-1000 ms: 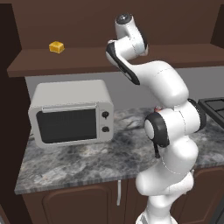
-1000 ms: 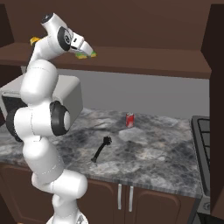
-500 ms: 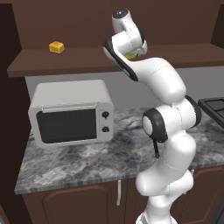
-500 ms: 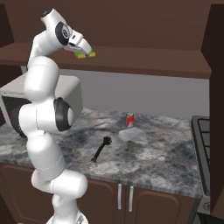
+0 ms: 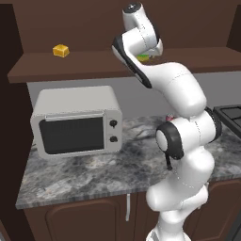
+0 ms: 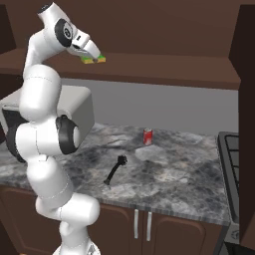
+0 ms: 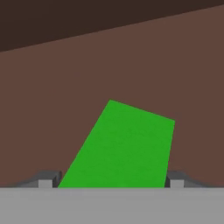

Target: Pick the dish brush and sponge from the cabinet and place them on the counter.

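You have the black dish brush (image 6: pixel 115 170) already lying on the grey mottled desk (image 6: pixel 169 174), while your claw (image 6: pixel 94 56), jaws wide, grips the flat green-topped sponge (image 7: pixel 120 146) just above the brown cabinet shelf (image 6: pixel 164 72).

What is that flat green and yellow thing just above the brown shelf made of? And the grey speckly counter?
The small flat green-topped sponge looks like soft foam: a matte green pad over a thin yellow layer, though the rendering shows no pores. The brown shelf under it looks like dark wood with a dull, even finish. The grey mottled counter looks like polished stone, judging by its dark and white veining.
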You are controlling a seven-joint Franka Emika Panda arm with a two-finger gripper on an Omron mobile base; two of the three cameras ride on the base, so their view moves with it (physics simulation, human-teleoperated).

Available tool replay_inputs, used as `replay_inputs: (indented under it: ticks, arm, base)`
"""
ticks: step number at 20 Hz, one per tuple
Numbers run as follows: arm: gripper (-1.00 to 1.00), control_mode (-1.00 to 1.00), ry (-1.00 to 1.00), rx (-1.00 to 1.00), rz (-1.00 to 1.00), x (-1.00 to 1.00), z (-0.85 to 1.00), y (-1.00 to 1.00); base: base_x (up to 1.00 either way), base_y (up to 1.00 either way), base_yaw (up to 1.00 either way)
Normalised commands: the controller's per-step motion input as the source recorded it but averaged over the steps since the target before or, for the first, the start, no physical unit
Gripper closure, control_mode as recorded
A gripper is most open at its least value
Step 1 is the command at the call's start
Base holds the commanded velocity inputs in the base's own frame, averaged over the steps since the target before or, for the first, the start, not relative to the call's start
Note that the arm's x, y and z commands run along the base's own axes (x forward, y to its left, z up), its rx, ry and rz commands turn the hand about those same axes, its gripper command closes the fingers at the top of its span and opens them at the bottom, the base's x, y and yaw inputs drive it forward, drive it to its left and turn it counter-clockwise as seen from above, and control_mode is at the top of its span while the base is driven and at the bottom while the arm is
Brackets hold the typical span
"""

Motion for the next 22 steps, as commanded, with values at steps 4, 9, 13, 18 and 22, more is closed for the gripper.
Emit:
replay_inputs:
  ticks: [4,9,13,18,22]
  arm:
    - [1.00,-1.00,-0.17,0.02,0.00,-1.00,0.06,-0.12]
    - [1.00,-1.00,-0.14,0.01,0.01,-1.00,-0.02,-0.05]
    - [1.00,-1.00,-0.08,0.00,0.03,-0.91,-0.19,-0.02]
    - [1.00,-1.00,-0.01,0.00,0.04,-0.51,-0.27,-0.06]
    - [1.00,-1.00,0.00,0.00,0.07,-0.03,-0.15,-0.02]
  base:
    - [0.00,0.00,0.00]
    - [0.00,0.00,0.00]
    - [0.00,0.00,0.00]
    - [0.00,0.00,0.00]
    - [0.00,0.00,0.00]
